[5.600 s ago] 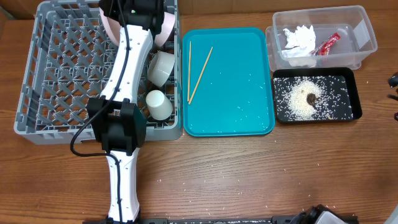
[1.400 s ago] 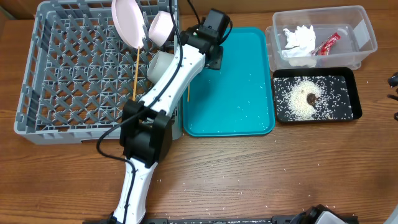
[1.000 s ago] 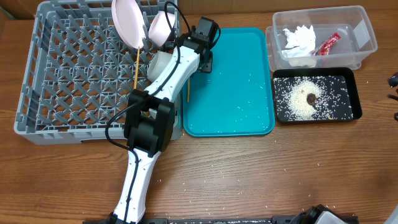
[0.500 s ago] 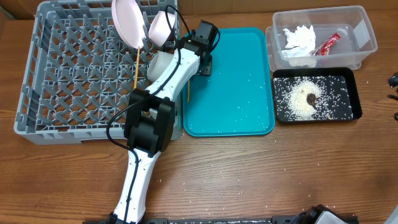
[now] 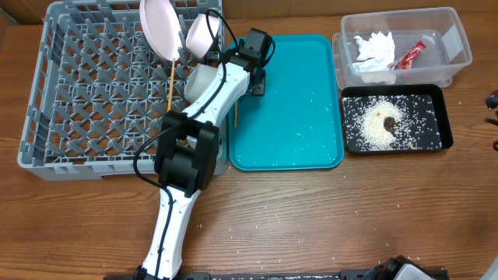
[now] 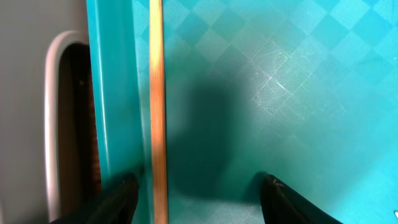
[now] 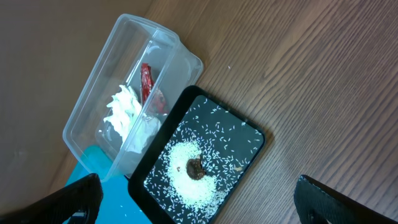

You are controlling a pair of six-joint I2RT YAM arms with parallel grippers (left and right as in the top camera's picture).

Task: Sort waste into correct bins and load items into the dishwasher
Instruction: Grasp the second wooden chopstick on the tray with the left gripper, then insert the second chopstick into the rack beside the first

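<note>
One chopstick [image 6: 157,93] lies along the left edge of the teal tray [image 6: 280,74]. My left gripper [image 6: 199,200] is closing, low over it, with the stick between the fingers but nearer the left one. From overhead the left gripper [image 5: 254,82] sits at the tray's upper left and the chopstick [image 5: 235,117] pokes out below it. The other chopstick [image 5: 170,85] lies in the dishwasher [image 5: 78,85], with the plate [image 5: 159,27], dish [image 5: 201,35] and bowl [image 5: 200,81]. My right gripper [image 7: 199,202] is open, high and off to the right of the black tray [image 7: 249,134].
The clear tub [image 5: 436,39] holds the napkin [image 5: 373,48] and red wrapper [image 5: 409,54]. The black tray [image 5: 436,128] holds rice [image 5: 373,128] and the brown lump [image 5: 388,122]. Rice grains dot the teal tray [image 5: 296,109]. My left arm's elbow [image 5: 187,154] overhangs the rack's front right corner.
My left gripper moved from over the rack down to the chopstick at the teal tray's left edge and is now closing. One chopstick that lay on the tray now lies in the rack.
</note>
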